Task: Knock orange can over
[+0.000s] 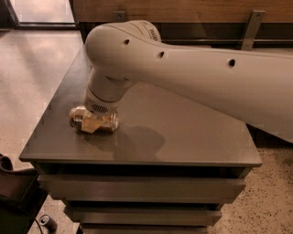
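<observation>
Lying on its side close to the near left corner of the desk (192, 132), the orange can (81, 119) is showing a golden-brown body with pale patches and a silvery gleam at its ends. Its length is running roughly left to right. Whatever is printed on it is not making out as readable words or a brand.

The arm (201, 77) is reaching in from the right side of the scene as a thick, smooth, cream-white tube, crossing above the desk toward the left. It is carrying a few small dark round holes along its side. At its rounded elbow, near the far left of the desk, it is bending sharply and pointing down at a slant. The wrist below the bend is narrowing into a short collar with a small dotted grille.

The claw (99, 109) is sitting directly under that collar, right on top of the can and touching it or all but touching it. The wrist is covering most of the claw, so whether it is open, closed or gripping the can cannot be told.

A soft shadow (137, 141) is falling on the dark grey top just right of the can. Beneath the top, the desk is stepping down in stacked grey layers (142, 187). A wood panel (192, 9) and a metal bracket (253, 27) are standing behind the desk at the far side, and a pale floor (32, 73) is spreading out to the left.
</observation>
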